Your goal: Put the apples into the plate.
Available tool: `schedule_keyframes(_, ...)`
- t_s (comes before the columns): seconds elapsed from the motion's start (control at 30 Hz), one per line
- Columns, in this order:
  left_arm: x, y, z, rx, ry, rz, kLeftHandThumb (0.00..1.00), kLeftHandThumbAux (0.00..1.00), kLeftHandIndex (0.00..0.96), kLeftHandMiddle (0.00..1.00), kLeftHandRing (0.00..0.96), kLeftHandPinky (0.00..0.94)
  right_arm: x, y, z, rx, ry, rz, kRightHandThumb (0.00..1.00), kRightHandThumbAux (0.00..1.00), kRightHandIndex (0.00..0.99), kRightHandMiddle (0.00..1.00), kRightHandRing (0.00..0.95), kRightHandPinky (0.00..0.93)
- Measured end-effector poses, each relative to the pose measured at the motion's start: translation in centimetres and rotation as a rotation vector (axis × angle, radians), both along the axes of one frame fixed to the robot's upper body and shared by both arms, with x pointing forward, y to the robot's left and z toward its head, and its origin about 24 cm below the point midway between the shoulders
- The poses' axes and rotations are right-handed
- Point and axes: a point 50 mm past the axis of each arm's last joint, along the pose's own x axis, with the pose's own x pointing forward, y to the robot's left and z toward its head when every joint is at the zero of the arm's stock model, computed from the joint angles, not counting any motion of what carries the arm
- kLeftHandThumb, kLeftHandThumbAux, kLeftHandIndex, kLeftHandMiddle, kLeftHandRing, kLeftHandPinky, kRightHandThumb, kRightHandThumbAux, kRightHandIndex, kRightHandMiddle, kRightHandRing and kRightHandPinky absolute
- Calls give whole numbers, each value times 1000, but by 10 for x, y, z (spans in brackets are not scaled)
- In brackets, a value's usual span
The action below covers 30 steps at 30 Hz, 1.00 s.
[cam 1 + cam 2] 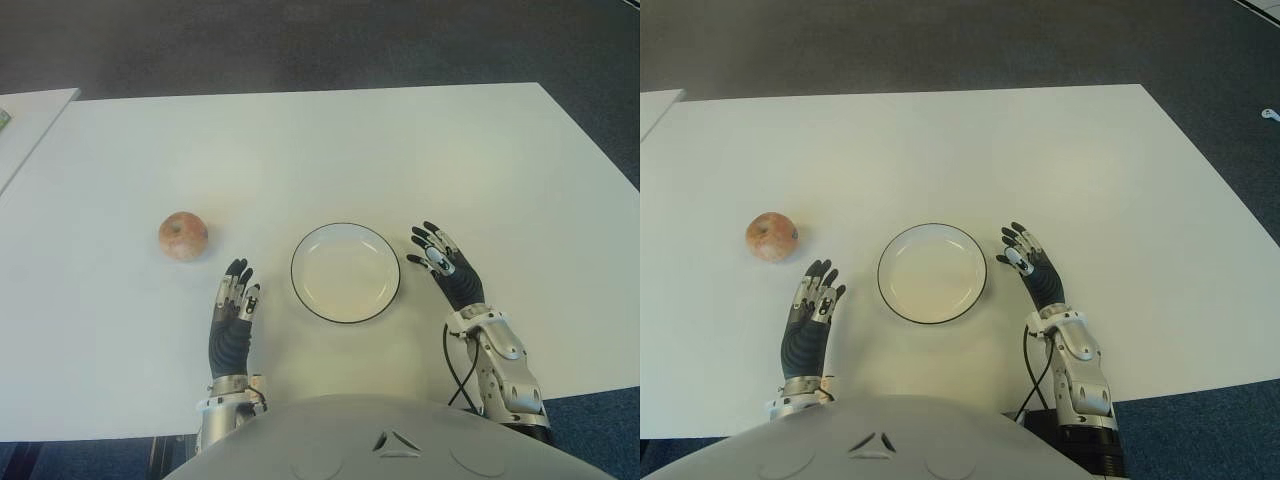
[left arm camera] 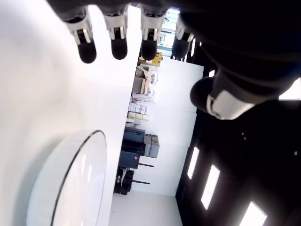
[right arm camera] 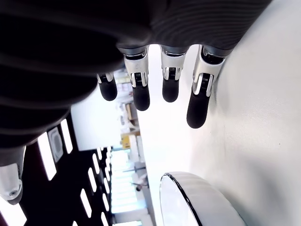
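One reddish apple sits on the white table, left of a white plate with a dark rim, which holds nothing. My left hand is just left of the plate and below-right of the apple, fingers extended and holding nothing. On the plate's other side, close to its rim, is my right hand, fingers spread and empty. The plate's rim shows in the left wrist view, and again as the plate edge in the right wrist view.
Another white table's corner shows at the far left. Dark carpet lies beyond the table's far edge. A black cable hangs by my right forearm.
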Motion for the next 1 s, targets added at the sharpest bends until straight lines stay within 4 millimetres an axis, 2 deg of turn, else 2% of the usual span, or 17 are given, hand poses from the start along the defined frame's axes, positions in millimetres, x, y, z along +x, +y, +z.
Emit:
schedule_keyframes(0.27,0,3,2,-34,-22,18,196,477,94,53,69,139,-2,3,0,11,4,2,148,513,57,145,80,17)
schedule_keyframes(0.33,1,4,8,-32,-34,18,190,475,112,62,76,151,-2,3,0,14,6,2,153,516,57,147,81,8)
schedule_keyframes(0.47,6,9,33,24,-75,16,195,504,160,81,89,172,-1,3,1,14,5,1,153,519,57,145,78,1)
schedule_keyframes(0.63,13,18,65,174,-95,17,193,530,177,91,100,186,-1,4,1,16,4,2,155,523,56,139,77,24)
schedule_keyframes(0.73,14,25,81,277,-83,14,180,533,155,82,90,156,-1,5,1,16,4,3,149,529,51,134,78,26)
schedule_keyframes(0.97,18,42,110,684,-102,29,161,465,119,81,100,159,0,5,2,13,-7,5,130,548,37,113,72,25)
schedule_keyframes(1.0,19,44,112,736,-105,34,188,446,114,82,97,142,0,5,2,12,-7,6,126,549,35,110,70,28)
